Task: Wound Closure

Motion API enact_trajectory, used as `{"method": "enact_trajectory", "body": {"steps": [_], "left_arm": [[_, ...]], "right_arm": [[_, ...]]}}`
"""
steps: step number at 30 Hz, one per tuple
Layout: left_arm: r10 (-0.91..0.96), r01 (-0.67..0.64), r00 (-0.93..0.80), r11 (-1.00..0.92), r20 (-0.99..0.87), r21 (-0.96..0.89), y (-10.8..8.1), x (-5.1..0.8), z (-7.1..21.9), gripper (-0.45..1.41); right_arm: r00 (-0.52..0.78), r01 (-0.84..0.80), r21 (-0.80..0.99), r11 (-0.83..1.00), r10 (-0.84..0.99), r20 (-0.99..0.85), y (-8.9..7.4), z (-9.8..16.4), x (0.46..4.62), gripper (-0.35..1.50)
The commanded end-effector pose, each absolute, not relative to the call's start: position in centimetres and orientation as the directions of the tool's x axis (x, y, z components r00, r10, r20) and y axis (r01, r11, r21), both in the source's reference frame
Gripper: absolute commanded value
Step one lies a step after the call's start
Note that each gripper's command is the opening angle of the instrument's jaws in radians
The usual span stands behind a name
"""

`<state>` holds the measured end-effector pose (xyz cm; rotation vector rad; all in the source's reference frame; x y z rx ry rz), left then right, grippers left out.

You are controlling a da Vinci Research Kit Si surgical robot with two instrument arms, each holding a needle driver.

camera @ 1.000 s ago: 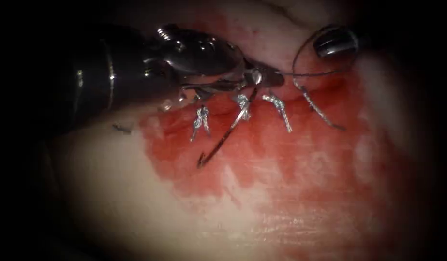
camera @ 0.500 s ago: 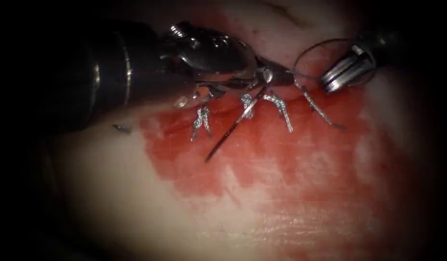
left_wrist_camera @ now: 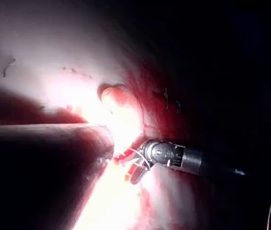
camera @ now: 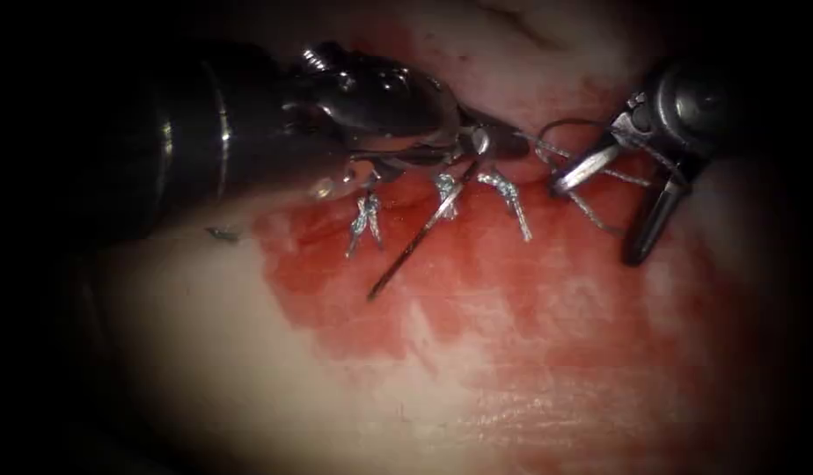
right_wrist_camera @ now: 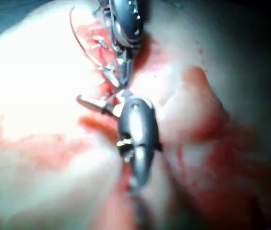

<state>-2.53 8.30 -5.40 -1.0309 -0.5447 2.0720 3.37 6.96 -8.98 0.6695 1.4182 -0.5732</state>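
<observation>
at centre of the endoscope frame the needle (camera: 420, 236) hangs clear of the tissue (camera: 248, 369), its point low and left over the red fluid (camera: 512, 290). left hand (camera: 490, 141), entering from upper left, is clamped on the needle's upper end beside the cut (camera: 398, 180). three knotted stitches (camera: 442, 193) lie under it. thread (camera: 556, 157) runs right from that grip to the right hand (camera: 613, 198), jaws spread wide, one blade touching the thread, gripping nothing. step, as judged: thread handling after a stitch; exact step not certain. any next grasp calls for the right hand's jaws to close squarely on the thread.
</observation>
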Motion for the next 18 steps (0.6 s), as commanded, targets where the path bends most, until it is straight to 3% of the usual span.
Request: {"method": "enact_trajectory", "body": {"steps": [1,11,18], "left_arm": [[0.772,-0.431,-0.397,-0.634,-0.495,-0.642,8.36,-2.58,-5.37,-0.35],[0.77,-0.43,-0.403,-0.636,-0.494,-0.641,8.34,-2.6,-5.35,-0.35],[0.77,-0.431,-0.405,-0.636,-0.492,-0.64,8.34,-2.63,-5.34,-0.35]], "right_arm": [[0.075,0.714,0.074,0.696,0.029,-0.997,6.96,-8.96,3.44,1.4],[0.118,0.75,0.071,0.657,-0.028,-0.993,6.83,-8.84,3.29,1.4],[0.132,0.746,0.059,0.664,-0.059,-0.99,6.86,-8.72,3.31,1.21]]}}
